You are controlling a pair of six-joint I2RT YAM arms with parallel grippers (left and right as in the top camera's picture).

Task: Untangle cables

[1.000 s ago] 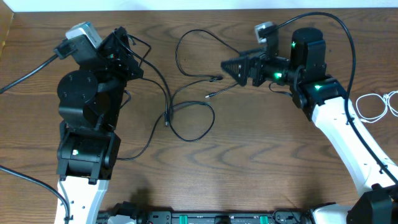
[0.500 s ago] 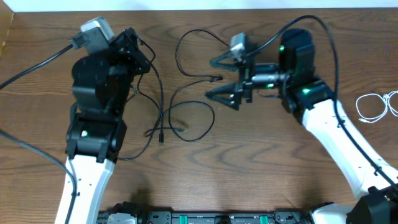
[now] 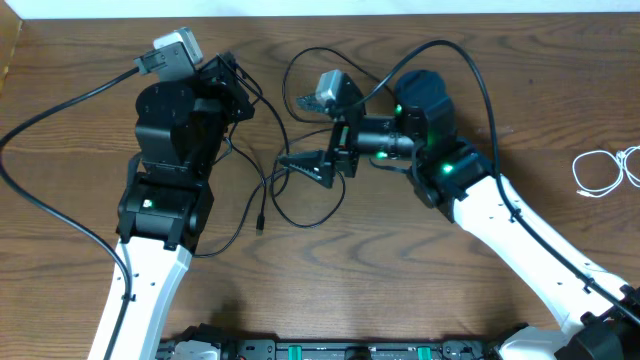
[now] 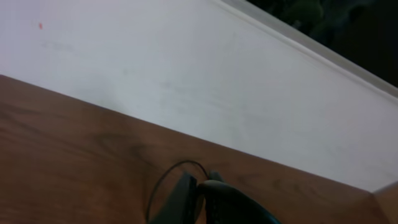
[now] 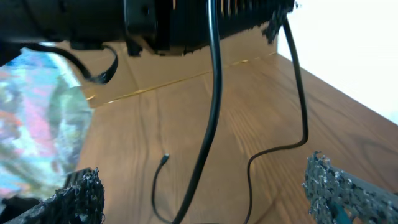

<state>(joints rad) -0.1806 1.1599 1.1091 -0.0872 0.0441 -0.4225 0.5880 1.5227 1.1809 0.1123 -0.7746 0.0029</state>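
Overhead view showed the wooden table with both arms leaning toward its middle. On the left side, the left gripper was fully closed on a strand of the black cables. This strand went from its tips down to a small plug near the left arm. In the left wrist view the closed fingertips appeared only at the bottom edge, with a thin loop of cable just beside them over the wood, and a white wall behind.

The rest of the black cables lay in loose loops in the middle of the table, between the two arms — one loop higher, one lower.

To the right of them, the right gripper stood wide open and held nothing. Its two fingers were on either side of a black strand, apart from it. The right wrist view showed this strand running between the rough fingertips without touching them.

At the far right edge, well apart from the others, lay the white cable — coiled.
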